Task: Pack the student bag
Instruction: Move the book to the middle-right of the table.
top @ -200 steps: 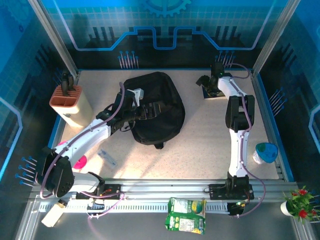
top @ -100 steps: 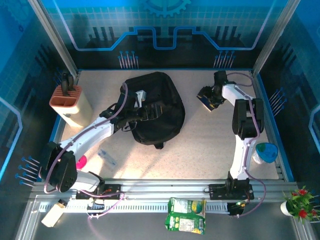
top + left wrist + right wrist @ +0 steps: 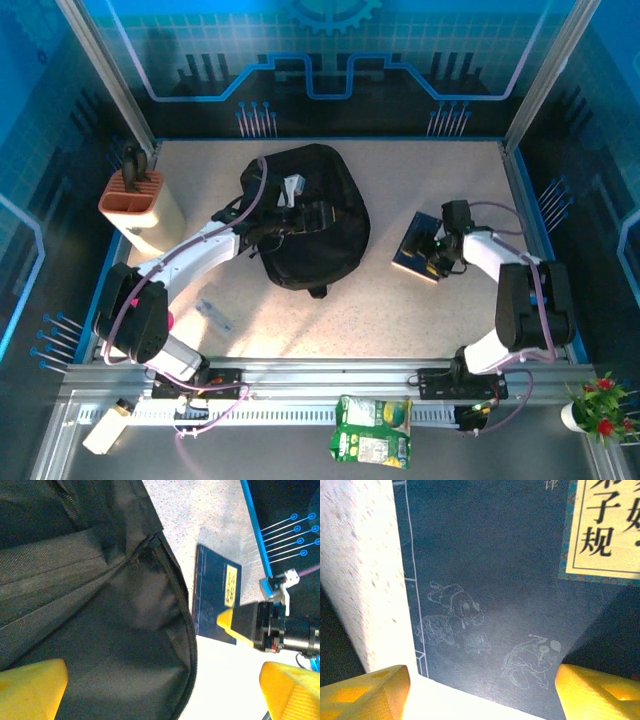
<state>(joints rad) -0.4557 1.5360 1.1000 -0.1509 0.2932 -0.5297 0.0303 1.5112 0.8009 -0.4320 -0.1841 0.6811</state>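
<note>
The student bag (image 3: 325,245), a large black backpack, lies at the back middle of the table. My left gripper (image 3: 305,215) hovers over it, open; in the left wrist view its yellow fingers (image 3: 30,690) flank the bag's fabric and zip (image 3: 100,605). A small dark blue book (image 3: 413,245) with a yellow label lies right of the bag. My right gripper (image 3: 433,258) is at the book's near right corner, open. In the right wrist view the book's cover (image 3: 495,580) has one corner between the wide-apart fingers. The left finger is over bare table, the right finger over the cover.
A tan holder with an orange top (image 3: 140,205) stands at the far left. A pink thing (image 3: 160,322) and a clear pen-like item (image 3: 215,315) lie front left. A blue-lidded cup (image 3: 530,305) stands front right. A green snack pack (image 3: 372,430) sits on the front rail.
The right gripper and the book have come together from the back right corner toward the front, the arm folding back. The left gripper has slid a little further right over the bag.
</note>
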